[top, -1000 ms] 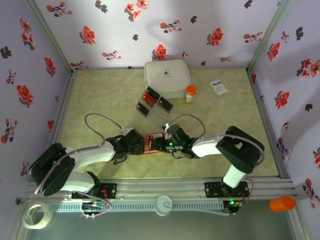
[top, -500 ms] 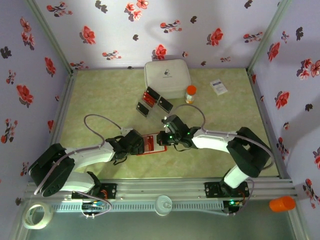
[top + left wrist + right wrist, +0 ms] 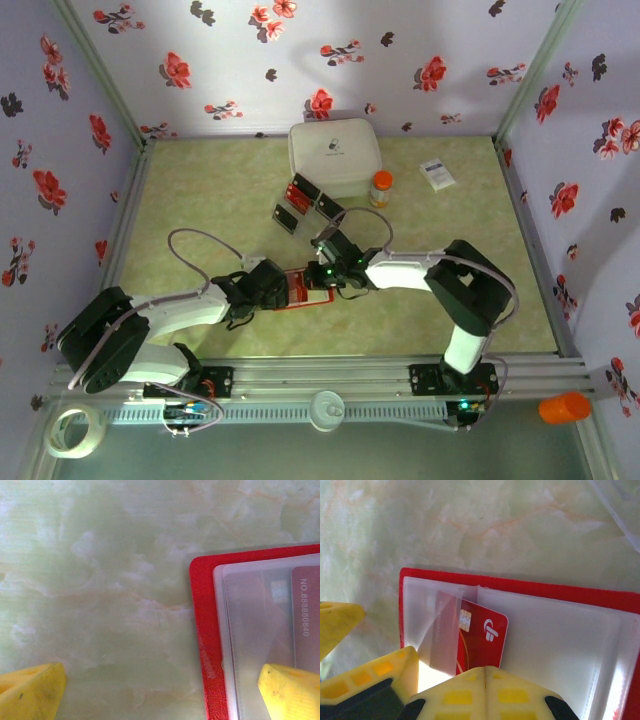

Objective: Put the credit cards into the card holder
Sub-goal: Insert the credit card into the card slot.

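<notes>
Site: a robot test cell, laboratory type.

I find my left arm [image 3: 160, 318] and right arm [image 3: 470, 300] bolted to an aluminium rail [image 3: 330, 378] at the near edge of a marble-patterned table [image 3: 200, 190]. Flower-printed panels [image 3: 330, 60] held in metal posts [image 3: 100, 70] box the table in on three sides. A roll of tape [image 3: 75, 430] and an orange cylinder [image 3: 565, 407] lie beyond the rail.
</notes>
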Robot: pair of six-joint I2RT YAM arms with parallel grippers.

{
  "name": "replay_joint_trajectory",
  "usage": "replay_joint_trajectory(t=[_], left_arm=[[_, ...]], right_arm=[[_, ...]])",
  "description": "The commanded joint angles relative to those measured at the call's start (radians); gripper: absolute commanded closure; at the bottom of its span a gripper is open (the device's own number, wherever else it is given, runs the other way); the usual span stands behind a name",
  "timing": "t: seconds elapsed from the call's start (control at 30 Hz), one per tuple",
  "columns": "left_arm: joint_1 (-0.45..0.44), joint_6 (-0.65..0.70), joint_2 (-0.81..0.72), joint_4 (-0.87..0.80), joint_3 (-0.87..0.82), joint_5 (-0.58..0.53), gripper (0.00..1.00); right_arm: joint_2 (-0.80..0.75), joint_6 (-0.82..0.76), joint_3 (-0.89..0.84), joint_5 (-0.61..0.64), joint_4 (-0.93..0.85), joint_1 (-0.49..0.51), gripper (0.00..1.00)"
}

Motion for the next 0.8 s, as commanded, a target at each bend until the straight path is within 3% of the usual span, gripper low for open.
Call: replay_joint_trajectory(t=[0.0, 0.4, 0.77], left_arm=[[-0.006, -0.011, 0.0, -0.051, -0.032, 0.008, 0.0], [-0.003, -0.009, -0.043, -0.071, -0.018, 0.0, 0.0], [0.021, -0.038, -0.143, -0.145, -0.045, -0.024, 0.0]], right_arm=[[0.042, -0.021, 0.031, -0.011, -0.014, 0.011, 0.95], [0.117, -0.002, 0.095, -0.02, -0.027, 0.051, 0.97], [0.078, 0.009, 0.082, -0.005, -0.031, 0.052, 0.97]])
